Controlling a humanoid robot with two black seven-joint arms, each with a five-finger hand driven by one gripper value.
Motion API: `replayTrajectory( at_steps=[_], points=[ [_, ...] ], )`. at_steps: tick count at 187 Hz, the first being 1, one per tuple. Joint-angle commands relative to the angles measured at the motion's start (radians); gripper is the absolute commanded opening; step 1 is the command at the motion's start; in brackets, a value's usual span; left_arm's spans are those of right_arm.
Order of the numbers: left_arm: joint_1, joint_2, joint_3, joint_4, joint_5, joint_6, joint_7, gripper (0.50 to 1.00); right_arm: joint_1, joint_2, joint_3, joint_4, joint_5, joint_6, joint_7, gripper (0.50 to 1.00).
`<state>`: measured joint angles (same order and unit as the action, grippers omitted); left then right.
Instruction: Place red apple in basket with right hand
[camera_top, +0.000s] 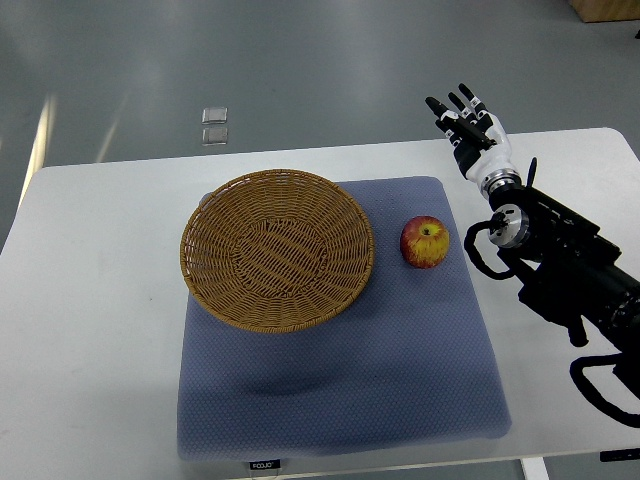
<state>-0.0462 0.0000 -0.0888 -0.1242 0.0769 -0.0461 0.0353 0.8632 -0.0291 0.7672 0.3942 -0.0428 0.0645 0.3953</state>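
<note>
A red apple (425, 242) with a yellow patch lies on the blue-grey mat (340, 380), just right of the round wicker basket (277, 248). The basket holds nothing. My right hand (466, 118) is raised beyond the mat's far right corner, up and to the right of the apple and well apart from it. Its fingers are spread and it holds nothing. The right arm (565, 265) runs in from the right edge. The left arm is out of view.
The mat lies on a white table (90, 300). The table's far edge runs just behind the basket, with grey floor beyond. Two small clear squares (214, 125) lie on the floor past the far edge.
</note>
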Motion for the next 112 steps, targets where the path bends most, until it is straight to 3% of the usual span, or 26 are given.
replayTrajectory(
  at_steps=[1,105,112],
  points=[
    [0.000,0.000,0.000,0.000,0.000,0.000,0.000,1.000,0.000,0.000,0.000,0.000,0.000,0.000,0.000,0.924],
    [0.000,0.000,0.000,0.003,0.000,0.000,0.000,1.000,-0.001,-0.014,-0.011,0.015,-0.015,0.014,-0.003,0.924],
    [0.000,0.000,0.000,0.005,0.000,0.000,0.000,1.000,-0.003,-0.074,-0.028,0.054,-0.025,0.025,-0.003,0.924]
  ],
)
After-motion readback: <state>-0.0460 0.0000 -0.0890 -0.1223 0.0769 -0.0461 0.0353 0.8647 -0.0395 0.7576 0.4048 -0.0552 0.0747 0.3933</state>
